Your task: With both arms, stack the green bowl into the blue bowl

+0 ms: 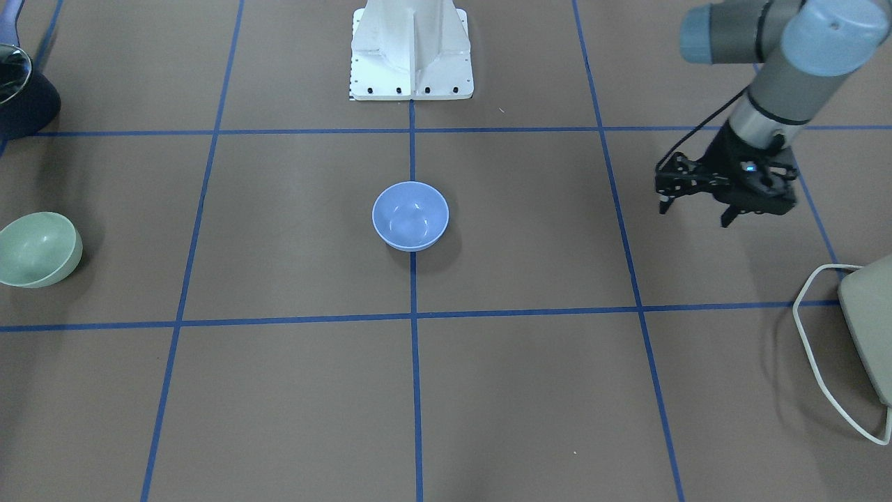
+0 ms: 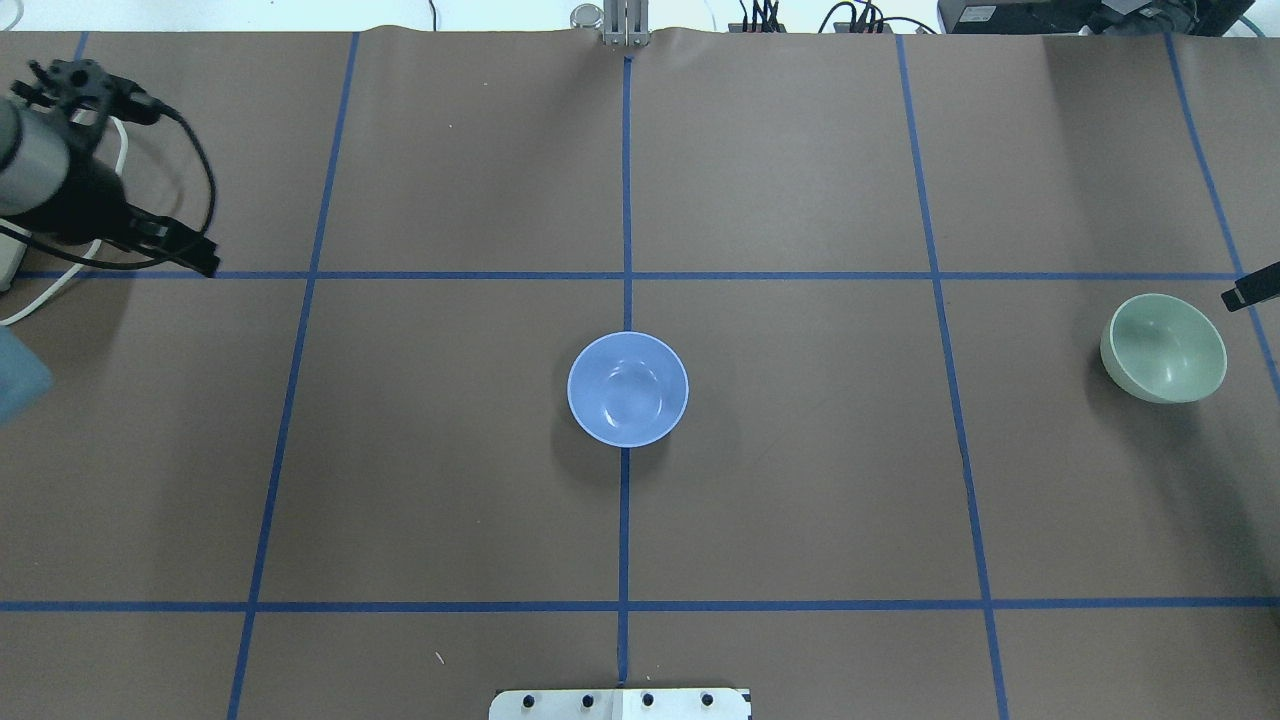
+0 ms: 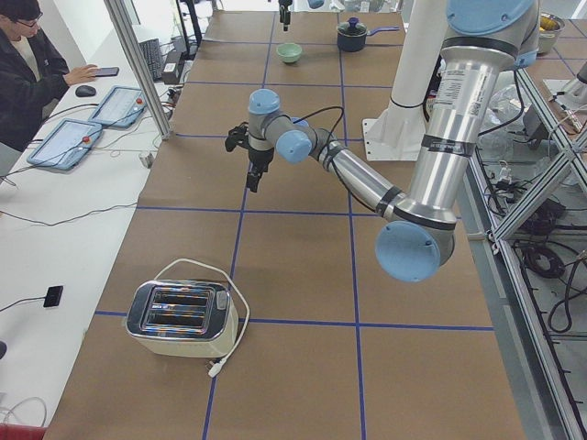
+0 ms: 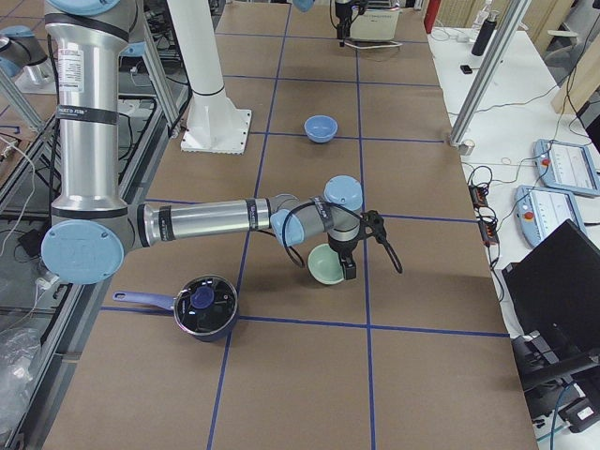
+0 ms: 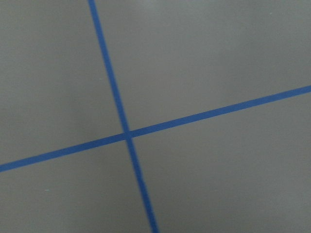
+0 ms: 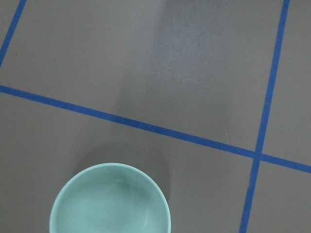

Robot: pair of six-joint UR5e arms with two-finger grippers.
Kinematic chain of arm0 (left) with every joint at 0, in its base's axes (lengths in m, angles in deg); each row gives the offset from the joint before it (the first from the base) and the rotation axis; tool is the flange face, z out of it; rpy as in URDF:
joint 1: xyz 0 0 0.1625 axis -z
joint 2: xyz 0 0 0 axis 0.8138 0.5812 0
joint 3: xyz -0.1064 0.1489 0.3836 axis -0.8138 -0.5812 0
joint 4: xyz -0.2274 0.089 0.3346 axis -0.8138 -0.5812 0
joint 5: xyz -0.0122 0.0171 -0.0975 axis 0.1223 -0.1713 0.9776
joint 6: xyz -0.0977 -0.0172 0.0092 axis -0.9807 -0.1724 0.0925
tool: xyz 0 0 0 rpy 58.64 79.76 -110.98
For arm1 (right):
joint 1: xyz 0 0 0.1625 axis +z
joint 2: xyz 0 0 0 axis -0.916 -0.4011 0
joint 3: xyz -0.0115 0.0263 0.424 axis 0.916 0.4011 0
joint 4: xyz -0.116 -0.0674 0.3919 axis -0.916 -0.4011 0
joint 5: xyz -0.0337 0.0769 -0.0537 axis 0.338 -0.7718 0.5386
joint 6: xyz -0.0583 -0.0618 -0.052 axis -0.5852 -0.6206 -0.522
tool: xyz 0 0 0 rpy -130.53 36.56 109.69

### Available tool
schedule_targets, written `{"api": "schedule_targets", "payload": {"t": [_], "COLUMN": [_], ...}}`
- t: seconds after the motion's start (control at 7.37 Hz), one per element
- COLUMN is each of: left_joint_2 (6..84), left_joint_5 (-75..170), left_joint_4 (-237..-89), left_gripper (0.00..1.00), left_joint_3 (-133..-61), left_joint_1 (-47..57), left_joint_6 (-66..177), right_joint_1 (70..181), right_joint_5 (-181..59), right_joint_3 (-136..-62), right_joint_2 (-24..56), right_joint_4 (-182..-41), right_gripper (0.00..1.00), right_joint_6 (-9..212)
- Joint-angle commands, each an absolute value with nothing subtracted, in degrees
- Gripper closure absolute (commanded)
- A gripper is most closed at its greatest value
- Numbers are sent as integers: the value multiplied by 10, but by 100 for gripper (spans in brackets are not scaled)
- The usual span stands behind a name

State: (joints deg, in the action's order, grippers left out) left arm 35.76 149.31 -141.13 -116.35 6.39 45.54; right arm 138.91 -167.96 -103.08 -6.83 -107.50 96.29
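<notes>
The green bowl (image 2: 1165, 348) stands upright at the table's far right, at the far left of the front view (image 1: 38, 249) and at the bottom of the right wrist view (image 6: 111, 201). The blue bowl (image 2: 628, 389) stands upright and empty at the table's centre on the blue tape line (image 1: 410, 215). My left gripper (image 1: 695, 215) hangs open and empty above the table far to the left, well away from both bowls. My right gripper (image 4: 348, 270) hovers just beside the green bowl's rim. Only one black fingertip (image 2: 1250, 290) shows overhead, so I cannot tell if it is open.
A cream toaster (image 1: 867, 328) with a white cord sits at the left end of the table, near the left arm. A dark blue pot with a glass lid (image 4: 202, 305) stands near the green bowl. The white pedestal (image 1: 411, 49) is at the robot's edge.
</notes>
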Motion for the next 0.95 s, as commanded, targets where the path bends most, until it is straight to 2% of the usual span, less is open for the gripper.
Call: {"api": "schedule_targets", "payload": {"t": [0.0,0.14,0.41,0.68,0.81], "left_joint_2": [296,281,281,271,270], "left_joint_5": [1572,1593,1592,1595,1597], "left_joint_4": [-1399,-1357,-1235,-1216,-1214], "left_gripper": [2,2,2,2,2], "left_joint_3": [-1154,-1149,-1121,-1102,-1088], "left_joint_1": [206,275,396,434,434], "left_joint_6": [628,719,944,993,993], "right_joint_1": [1381,1381,1375,1353,1344], "right_joint_5": [-1679,-1681,-1684,-1680,-1680], "right_joint_3": [-984,-952,-942,-942,-942], "right_joint_2": [-73,-73,-71,-70,-67], "right_joint_4": [-1037,-995,-974,-974,-974], "right_gripper": [0,0,2,7,15], "right_joint_6": [964,965,985,995,999]}}
